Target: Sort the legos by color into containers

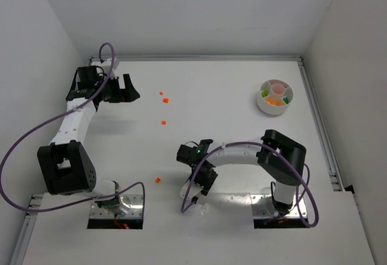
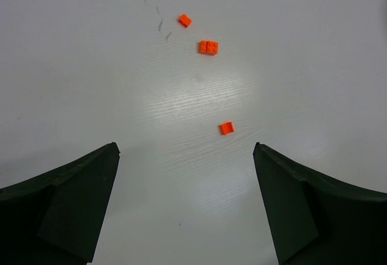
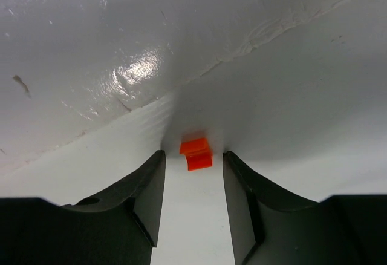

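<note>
One orange lego [image 3: 196,153] sits untouched between the half-spread jaws of our right gripper [image 3: 193,159], so closing should pinch it; our left gripper [image 2: 186,147] hangs fully spread, holding nothing.

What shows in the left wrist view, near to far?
left gripper → single orange lego → double-width orange lego → small tilted orange lego

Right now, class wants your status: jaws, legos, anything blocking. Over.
Left jaws open, empty. Right jaws open around orange brick, not gripping. Three loose bricks ahead of left. No obstruction seen.
</note>
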Robot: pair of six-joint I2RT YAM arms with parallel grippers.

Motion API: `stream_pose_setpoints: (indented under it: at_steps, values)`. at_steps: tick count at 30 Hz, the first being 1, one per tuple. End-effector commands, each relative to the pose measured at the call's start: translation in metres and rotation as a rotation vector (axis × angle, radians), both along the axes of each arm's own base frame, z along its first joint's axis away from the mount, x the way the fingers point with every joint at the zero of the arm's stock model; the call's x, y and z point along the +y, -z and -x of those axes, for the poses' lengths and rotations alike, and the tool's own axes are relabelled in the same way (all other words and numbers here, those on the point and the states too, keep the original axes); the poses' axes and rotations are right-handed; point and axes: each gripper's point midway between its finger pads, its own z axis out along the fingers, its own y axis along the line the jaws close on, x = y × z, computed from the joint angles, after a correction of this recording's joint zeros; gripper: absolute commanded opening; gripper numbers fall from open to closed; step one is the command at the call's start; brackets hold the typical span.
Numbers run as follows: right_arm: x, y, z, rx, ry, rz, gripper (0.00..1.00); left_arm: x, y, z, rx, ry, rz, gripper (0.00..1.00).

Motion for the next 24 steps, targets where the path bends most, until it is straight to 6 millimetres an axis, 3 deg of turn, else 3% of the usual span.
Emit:
stream_pose_setpoints:
  at_steps: [1,13,19,21,24]
  values:
    - [0.014,-0.009,0.012,0.054,0.039,-0.08,0.43,0.005,-0.015,-0.013,-0.043,-0.005,0.003,1.0]
    - [0.016,0.003,0.007,0.045,0.115,-0.137,0.26,0.005,-0.012,-0.031,-0.021,0.004,0.027,1.0]
    - [0.009,0.007,-0.01,-0.034,0.205,-0.096,0.08,0.006,-0.02,-0.041,-0.032,-0.005,0.037,1.0]
    - [0.009,0.0,-0.018,-0.061,0.247,-0.096,0.04,0.006,-0.024,-0.042,-0.041,-0.005,0.036,1.0]
    - [0.018,-0.031,-0.046,-0.083,0.391,-0.148,0.0,0.004,-0.027,-0.044,-0.05,-0.003,0.027,1.0]
